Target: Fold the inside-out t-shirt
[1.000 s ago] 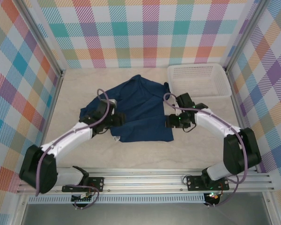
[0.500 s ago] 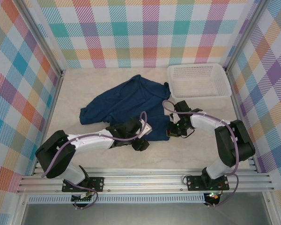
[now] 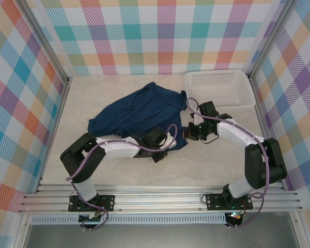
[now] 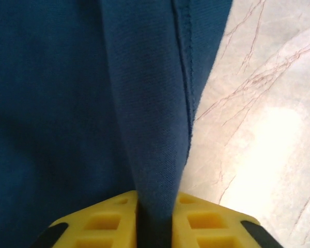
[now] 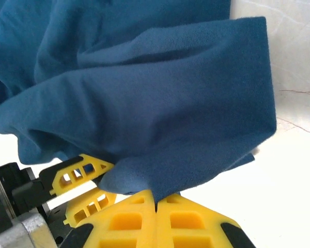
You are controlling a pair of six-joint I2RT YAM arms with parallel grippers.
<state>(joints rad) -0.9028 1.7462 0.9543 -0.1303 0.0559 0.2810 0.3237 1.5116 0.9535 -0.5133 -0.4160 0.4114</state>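
A white mesh basket (image 3: 217, 89) sits at the far right of the pale marbled tabletop (image 3: 82, 98), just beside the far right edge of the t-shirt (image 3: 137, 113), and checked walls (image 3: 155, 36) close in three sides. The dark navy t-shirt lies rumpled mid-tabletop, spreading from left of centre up toward the basket. The left arm stretches across its near hem and covers part of it. In the left wrist view the left fingers (image 4: 125, 216) are narrow, clamped on a raised fold of cloth that rises from between the yellow pads, with a stitched hem running alongside and bare tabletop to the right. The right fingers (image 5: 156, 213) are pressed together on a bunched corner of the t-shirt, which billows above them. At the lower left of that view a second pair of yellow fingers sits under the cloth, probably the left arm's. From above, both sets of fingers meet near the shirt's near right corner, their tips masked by wrist hardware and cloth. Which face of the shirt is up cannot be told.
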